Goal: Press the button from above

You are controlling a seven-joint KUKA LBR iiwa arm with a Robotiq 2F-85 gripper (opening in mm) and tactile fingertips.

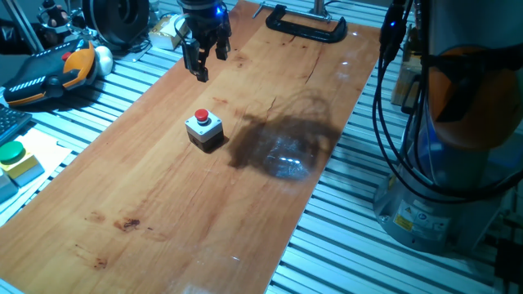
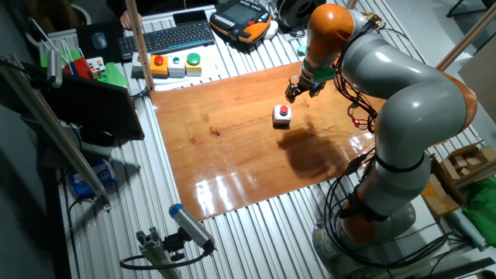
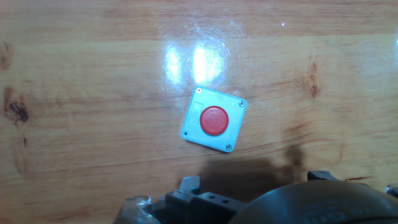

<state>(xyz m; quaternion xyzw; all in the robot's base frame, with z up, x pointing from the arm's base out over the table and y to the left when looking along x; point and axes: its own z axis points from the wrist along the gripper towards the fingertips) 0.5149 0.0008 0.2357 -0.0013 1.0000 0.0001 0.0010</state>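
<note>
The button [image 1: 202, 118] is a round red cap on a small grey and black box, standing on the wooden board [image 1: 163, 220]. It also shows in the other fixed view [image 2: 284, 111], and the hand view has the button [image 3: 214, 120] just right of the middle, seen from straight above. My gripper [image 1: 204, 64] hangs in the air beyond the button and well above it, touching nothing. The other fixed view puts the gripper [image 2: 293, 94] just behind the button's box. The hand's dark body and finger ends show at the bottom of the hand view. One fixed view shows the fingertips clearly.
A black clamp [image 1: 306, 24] lies on the board's far end. A green button on a yellow box [image 1: 12, 153] sits off the board at the left. A teach pendant [image 1: 49, 73] and a keyboard [image 2: 167, 37] lie on the slatted table beyond the board.
</note>
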